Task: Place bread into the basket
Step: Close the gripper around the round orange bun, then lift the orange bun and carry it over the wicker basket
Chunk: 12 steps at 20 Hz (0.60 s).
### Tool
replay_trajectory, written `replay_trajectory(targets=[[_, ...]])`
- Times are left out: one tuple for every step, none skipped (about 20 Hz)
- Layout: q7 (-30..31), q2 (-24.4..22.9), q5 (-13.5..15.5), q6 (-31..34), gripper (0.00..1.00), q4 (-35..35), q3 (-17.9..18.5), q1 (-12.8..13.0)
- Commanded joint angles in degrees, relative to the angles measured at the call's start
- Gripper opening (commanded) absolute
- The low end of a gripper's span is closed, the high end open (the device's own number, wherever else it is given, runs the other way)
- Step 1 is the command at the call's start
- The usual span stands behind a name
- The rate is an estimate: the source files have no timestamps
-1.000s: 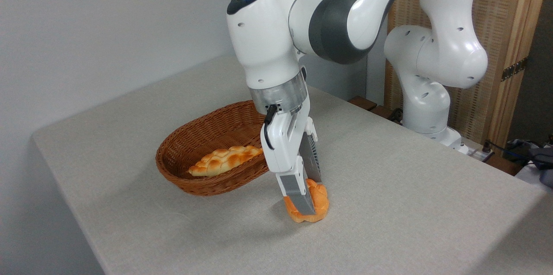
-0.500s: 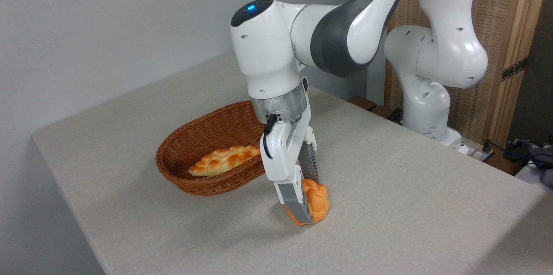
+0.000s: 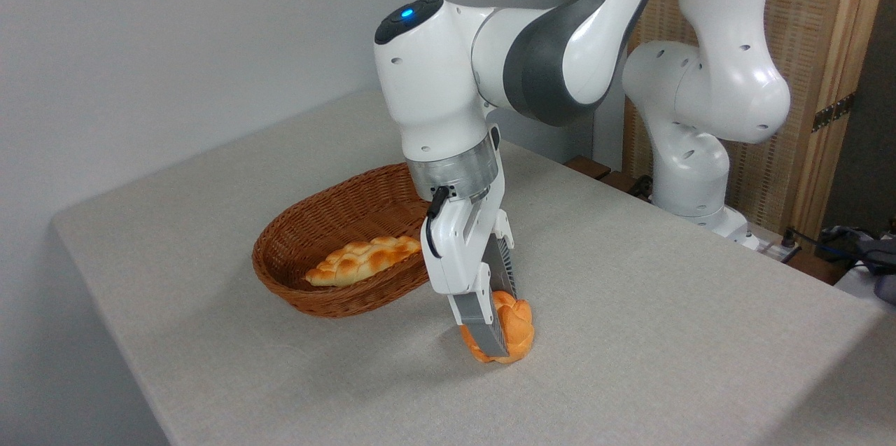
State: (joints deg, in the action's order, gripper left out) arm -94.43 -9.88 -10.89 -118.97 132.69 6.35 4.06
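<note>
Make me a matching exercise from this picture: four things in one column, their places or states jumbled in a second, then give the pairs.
Things:
1. bun
2. braided loaf
3. basket
4. gripper

Places or states:
A. lying inside the wicker
B. shut on the orange bread, fingers pointing down
C. on the table, left of the arm's fingers, holding one loaf
D. pinched between two fingers, outside the wicker, low over the cloth

Pairs: 1-D, 2-A, 3-C, 4-B

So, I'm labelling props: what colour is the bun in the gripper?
Orange-golden, seen in the fixed camera view: the bun is clamped by the gripper.
</note>
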Motion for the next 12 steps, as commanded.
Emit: replay_trajectory(targets=[[-1.37, -0.75, -0.8, 0.93, 0.54, 0.2, 1.03, 0.34], [-1.37, -0.75, -0.8, 1.19, 0.54, 0.02, 1.04, 0.34], [-1.37, -0.75, -0.72, 1.37, 0.54, -0.33, 1.04, 0.34], [-1.11, -0.84, -0.72, 1.37, 0.54, -0.42, 1.04, 0.34], [-1.02, -0.84, -0.63, 1.72, 0.54, -0.59, 1.04, 0.34], [-0.84, -0.93, -0.11, 3.2, 0.54, -1.46, 1.04, 0.34], [-0.75, -0.75, -0.01, 5.56, 0.54, -3.3, 1.04, 0.34], [-0.75, -0.67, -0.01, 8.02, 0.54, -5.06, 1.04, 0.34], [-0.75, -0.4, 0.16, 10.05, 0.54, -6.55, 1.04, 0.34], [-0.66, 0.12, 0.86, 11.72, 0.53, -7.79, 1.04, 0.34], [-0.58, 0.3, 2.08, 13.22, 0.53, -9.11, 0.95, 0.34], [-0.49, 0.3, 3.49, 14.98, 0.53, -10.95, 0.95, 0.34]])
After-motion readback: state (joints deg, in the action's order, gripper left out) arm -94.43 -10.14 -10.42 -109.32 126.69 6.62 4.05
